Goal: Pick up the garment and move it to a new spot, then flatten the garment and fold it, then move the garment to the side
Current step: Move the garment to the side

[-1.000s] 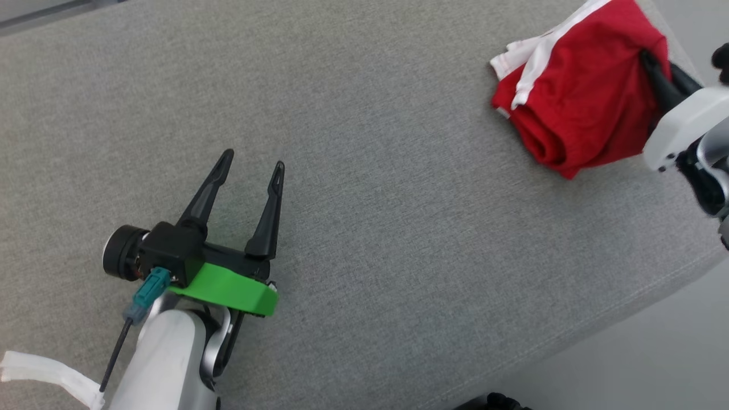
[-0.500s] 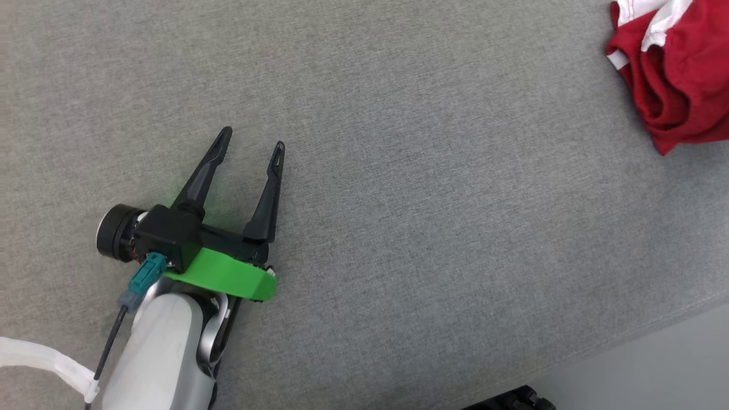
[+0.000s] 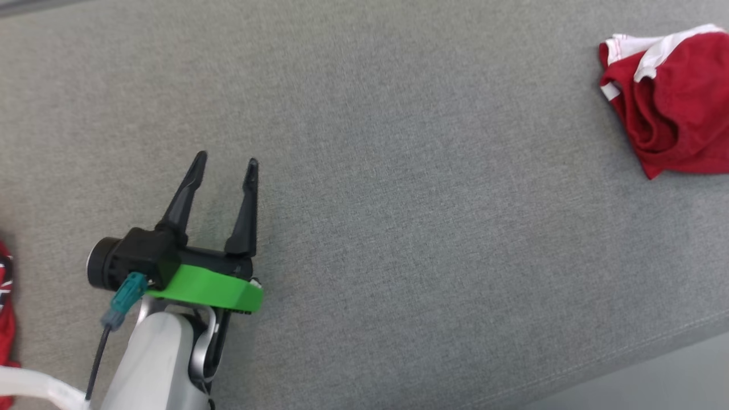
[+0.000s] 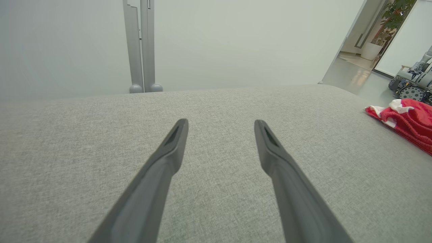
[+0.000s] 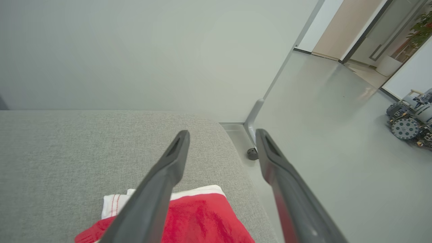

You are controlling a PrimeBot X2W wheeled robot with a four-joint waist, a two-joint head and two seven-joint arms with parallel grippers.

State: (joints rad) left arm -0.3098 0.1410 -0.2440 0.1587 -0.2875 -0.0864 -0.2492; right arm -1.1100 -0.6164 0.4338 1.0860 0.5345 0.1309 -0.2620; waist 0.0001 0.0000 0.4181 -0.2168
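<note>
Grey woven cushion [image 3: 398,199] spreads across the head view, with a strip of pale floor [image 3: 672,381] at the 5 o'clock corner. One garment [image 3: 678,108], red with white trim, lies crumpled on the cushion at 2 o'clock, cut off by the picture's edge. It is well apart from the left gripper [image 3: 226,159], which sits at 8 o'clock.

That gripper's two dark fingers [image 3: 182,199] point toward 12 o'clock and are spread wide, with only bare cushion between them; they grip nothing. A sliver of one other red cloth [image 3: 4,302] shows at the 9 o'clock edge.

From the left wrist, the same two fingers splay out from 6 o'clock above bare cushion. The garment lies at 3 o'clock, near the cushion's rounded end. Two grey posts [image 4: 141,47] stand side by side at 11 o'clock against a pale wall [image 4: 236,40]. One wheeled machine [image 4: 413,84] stands on the floor at 2 o'clock, beyond the garment.

From the right wrist, the right gripper [image 5: 221,133] also has its two fingers [image 5: 158,189] spread wide, holding nothing. The garment lies at 6 to 7 o'clock, beneath them, on the end of the cushion. The finger on the 7 o'clock side crosses in front of the red fabric; whether it touches the fabric cannot be told. The other finger stands over the floor. The wheeled machine appears at 3 o'clock.
</note>
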